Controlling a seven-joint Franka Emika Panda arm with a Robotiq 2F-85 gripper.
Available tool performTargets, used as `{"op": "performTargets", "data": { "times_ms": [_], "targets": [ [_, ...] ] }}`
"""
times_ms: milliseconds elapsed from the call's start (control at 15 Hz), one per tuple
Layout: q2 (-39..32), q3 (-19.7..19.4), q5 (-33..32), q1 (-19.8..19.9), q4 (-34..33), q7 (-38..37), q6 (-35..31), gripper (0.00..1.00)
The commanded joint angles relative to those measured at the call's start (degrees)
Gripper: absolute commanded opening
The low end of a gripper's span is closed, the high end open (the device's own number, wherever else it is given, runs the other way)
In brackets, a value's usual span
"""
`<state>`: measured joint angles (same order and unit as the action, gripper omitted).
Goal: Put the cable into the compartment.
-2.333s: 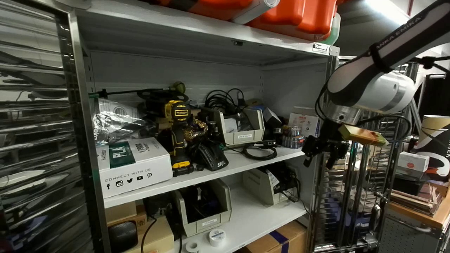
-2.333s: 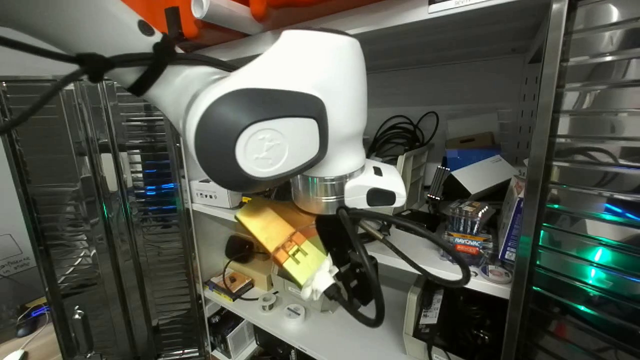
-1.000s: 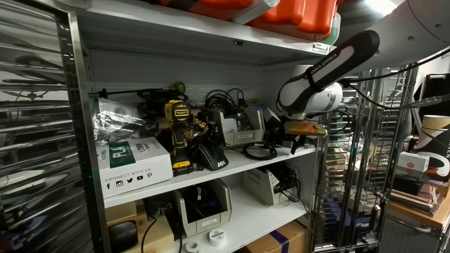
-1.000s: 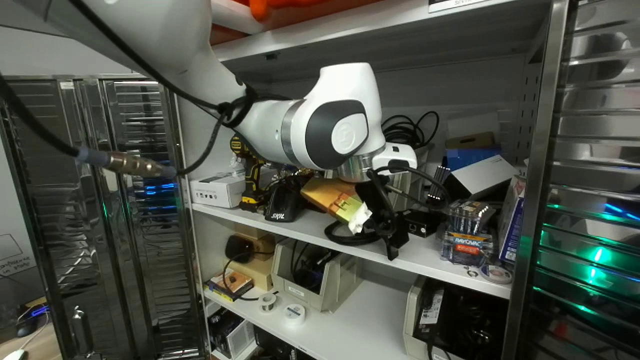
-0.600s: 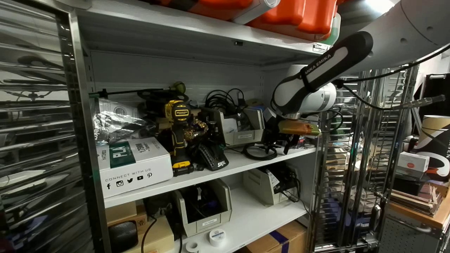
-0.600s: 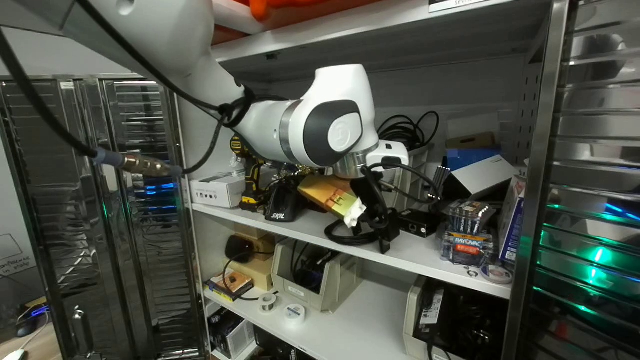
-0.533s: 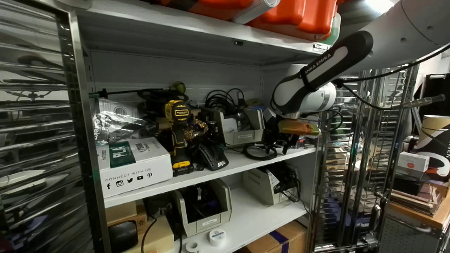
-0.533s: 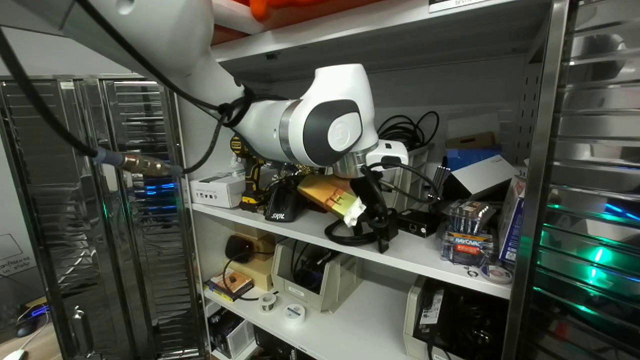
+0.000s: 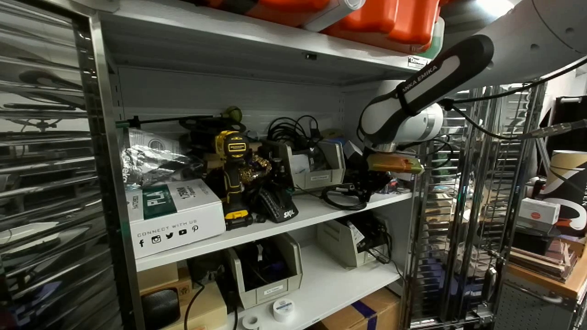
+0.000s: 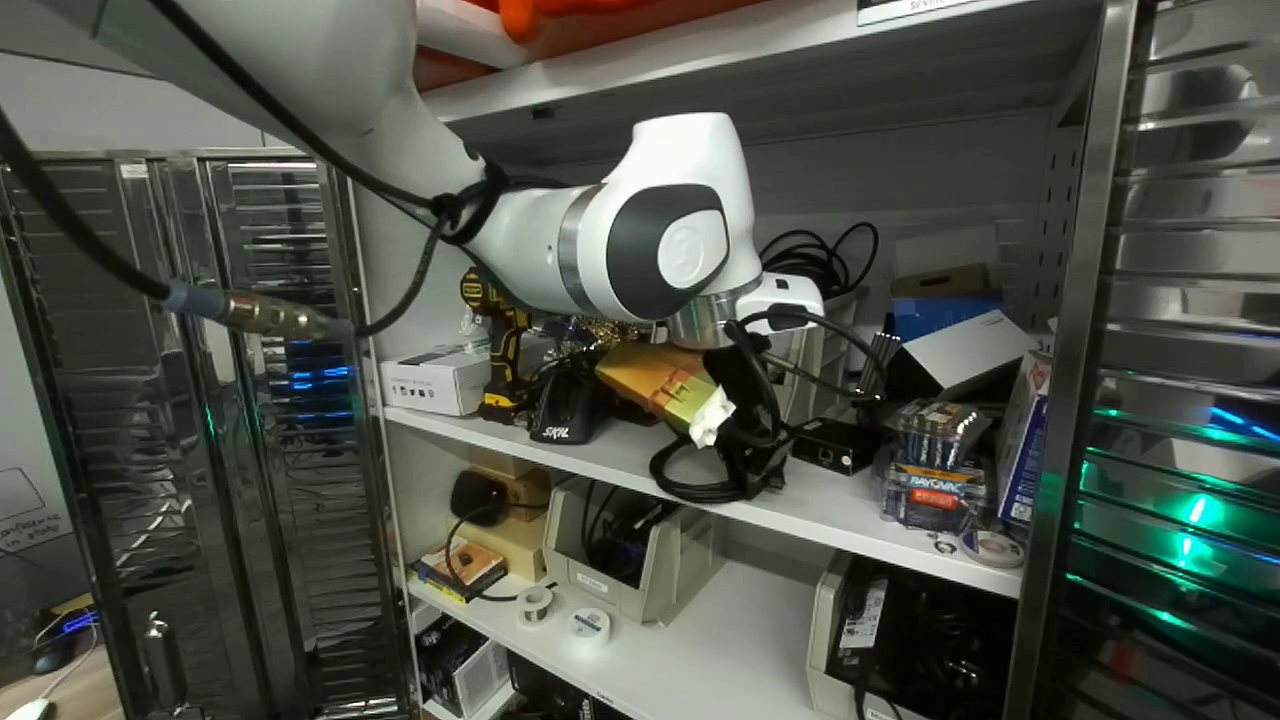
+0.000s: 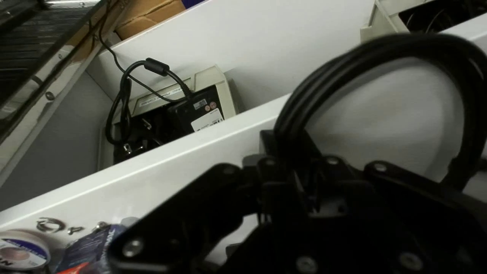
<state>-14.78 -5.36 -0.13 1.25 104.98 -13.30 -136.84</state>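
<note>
Plainly, the gripper (image 11: 290,147) was clamped on the black cable (image 11: 407,46), its coil arching across the right side of the wrist view. In both exterior views that coil was at the front of the compartment (image 9: 183,91), by the edge of the shelf (image 9: 316,211), below and right of the frame's centre; it still rested on the shelf. In an exterior view a beige bin (image 9: 318,180) stood just behind it, and left of the middle a yellow drill (image 9: 234,188) stood upright between a white box (image 9: 176,220) and a black piece marked SKIL (image 9: 274,206).
</note>
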Motion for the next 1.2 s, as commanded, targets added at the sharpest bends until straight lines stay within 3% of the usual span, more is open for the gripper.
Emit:
{"op": "performTargets", "data": {
  "times_ms": [0, 67, 333, 667, 933, 1133],
  "targets": [
    [4.45, 0.25, -0.02, 0.53, 3.32, 1.05, 1.50, 0.03],
    [5.76, 0.32, -0.14, 0.62, 4.88, 1.64, 0.86, 0.08],
    [13.43, 1.14, 0.62, 0.74, 14.37, 6.07, -3.40, 0.08],
    [20.08, 1.56, -2.25, 0.75, 25.22, 4.40, -22.51, 0.07],
    [16.07, 1.33, -7.10, 1.03, 24.92, -0.08, -37.51, 0.06],
    [9.44, 0.91, -11.71, 1.01, 20.06, -6.82, -45.89, 0.07]
  ]
}}
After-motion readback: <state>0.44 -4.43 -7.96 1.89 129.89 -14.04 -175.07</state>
